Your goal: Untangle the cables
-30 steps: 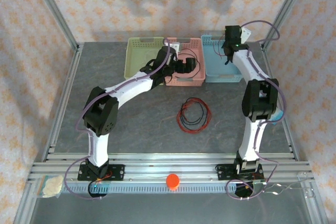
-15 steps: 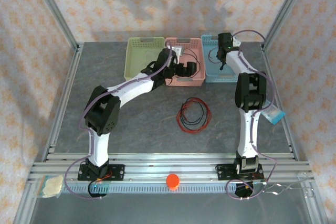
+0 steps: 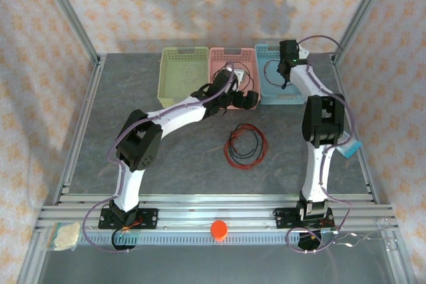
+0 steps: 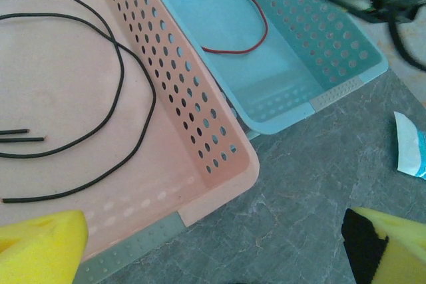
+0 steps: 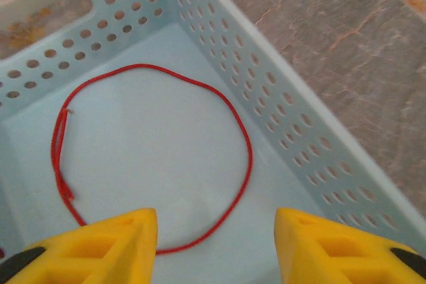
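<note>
Top external, near side first: red and black cables (image 3: 245,146) coiled together on the grey table (image 3: 166,157), well apart from both arms. Beyond, left gripper (image 3: 247,100) hovering at the front corner of the pink basket (image 3: 247,58); on left wrist, pads (image 4: 40,247) spread wide, nothing between. Farthest, right gripper (image 3: 284,74) hanging over the blue basket (image 3: 269,91); on right wrist, yellow pads (image 5: 106,244) parted and empty, red cable (image 5: 249,157) lying loose on the floor below.

Judged step: drop-off of a sorted red strand, retreat due. Lift straight up, clear of the perforated wall, before swinging. Keep pads off the loop to avoid dragging it out. Then approach the table coil from above and pinch one strand only, at its outer edge.

Materials: thin round wires, limp, yet springy enough to hold open loops; black cable (image 4: 153,101) likewise, in the pink basket. Baskets thin plastic, smooth floors, hole-punched walls, rounded corners. Table matte, stone-veined. Pads soft foam, blocky.
</note>
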{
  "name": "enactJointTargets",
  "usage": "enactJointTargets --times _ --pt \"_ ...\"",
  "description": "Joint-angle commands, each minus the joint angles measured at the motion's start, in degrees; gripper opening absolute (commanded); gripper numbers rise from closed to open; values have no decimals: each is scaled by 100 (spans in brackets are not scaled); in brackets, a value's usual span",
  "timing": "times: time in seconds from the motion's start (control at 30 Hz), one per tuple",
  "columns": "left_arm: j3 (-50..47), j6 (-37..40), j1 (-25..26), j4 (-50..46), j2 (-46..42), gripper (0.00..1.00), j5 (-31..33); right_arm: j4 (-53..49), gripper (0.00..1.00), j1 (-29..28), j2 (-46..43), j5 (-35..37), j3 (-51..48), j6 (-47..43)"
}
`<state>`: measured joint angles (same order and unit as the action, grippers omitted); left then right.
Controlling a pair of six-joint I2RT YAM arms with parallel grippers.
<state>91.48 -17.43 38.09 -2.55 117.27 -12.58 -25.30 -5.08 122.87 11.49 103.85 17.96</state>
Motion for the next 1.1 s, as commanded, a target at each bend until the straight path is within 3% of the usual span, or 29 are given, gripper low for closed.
enactJointTargets --times 0.0,0.27,0.53,0.8,1.07 --pt "-42 91 109 -111 -287 99 225 297 49 -118 -820 -18 -438 -38" --pt "-1291 -231 319 474 -1279 99 216 737 49 -734 -2230 55 -2043 92" --pt "-2560 -654 538 676 -2007 97 531 746 43 -1529 -3346 46 -3465 412" --pt "-3453 -1138 614 914 -2273 91 613 410 39 -2236 -3997 -235 -4558 928" --pt "-4093 -1558 804 1205 -2268 84 497 -168 37 -3094 -4029 -212 -5282 1690"
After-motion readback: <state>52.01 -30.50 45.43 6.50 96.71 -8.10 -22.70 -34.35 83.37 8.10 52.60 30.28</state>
